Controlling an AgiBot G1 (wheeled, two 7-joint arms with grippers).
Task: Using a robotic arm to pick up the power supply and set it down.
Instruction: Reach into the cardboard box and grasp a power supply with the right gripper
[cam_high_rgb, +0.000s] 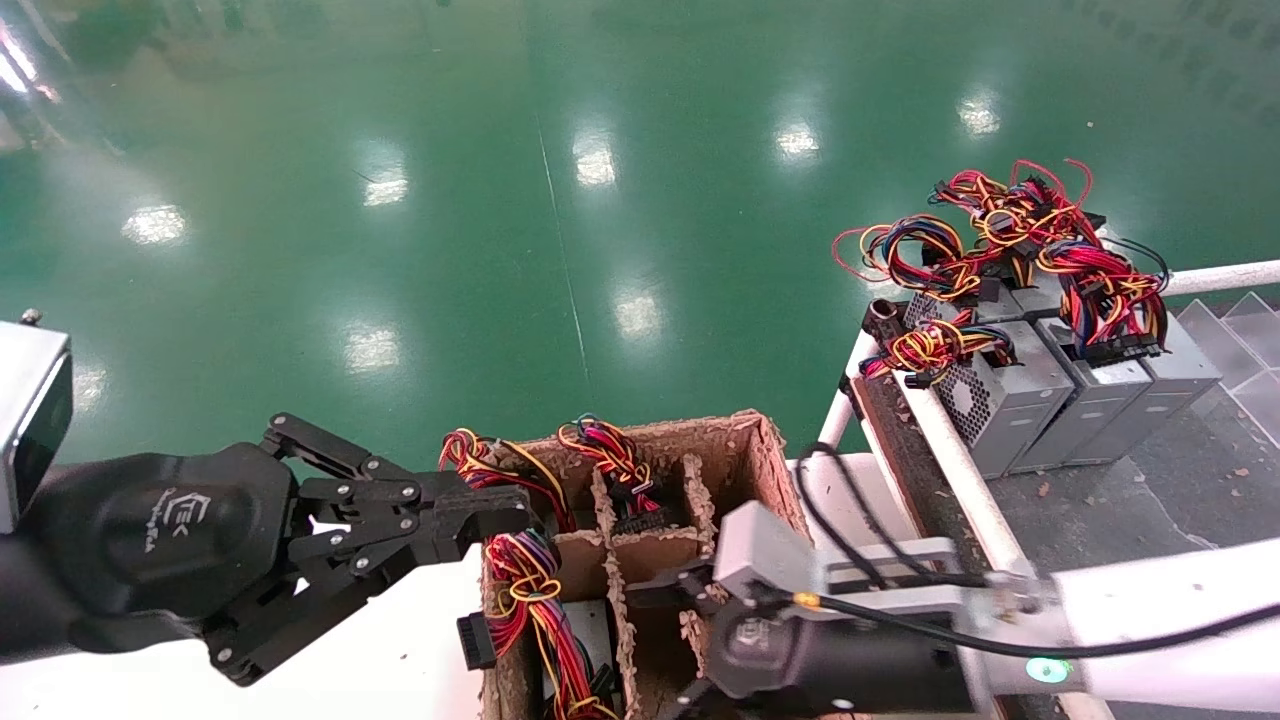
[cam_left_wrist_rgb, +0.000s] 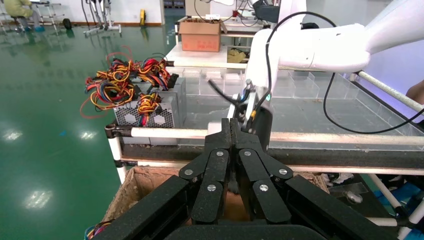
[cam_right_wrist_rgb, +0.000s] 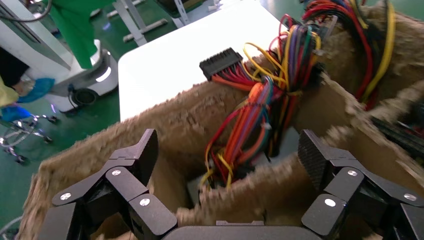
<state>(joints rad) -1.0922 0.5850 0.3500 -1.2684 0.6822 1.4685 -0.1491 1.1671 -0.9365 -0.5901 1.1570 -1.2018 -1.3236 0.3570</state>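
Your right gripper (cam_right_wrist_rgb: 227, 160) is spread wide above the power supply (cam_right_wrist_rgb: 235, 182) in the cardboard box (cam_high_rgb: 745, 445) — left gripper (cam_left_wrist_rgb: 232, 145) closed, parked beside it.

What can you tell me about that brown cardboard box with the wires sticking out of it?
The cardboard box is brown, open-topped and badly worn, its rims frayed and fuzzy. Ragged cardboard dividers split it into compartments. Bundles of red, yellow, orange and black wires spill out, one black connector hanging over the wall by a white tabletop. It stands upright between the two arms. The right gripper hovers open above one compartment; the left gripper, shut, sits at its rim.
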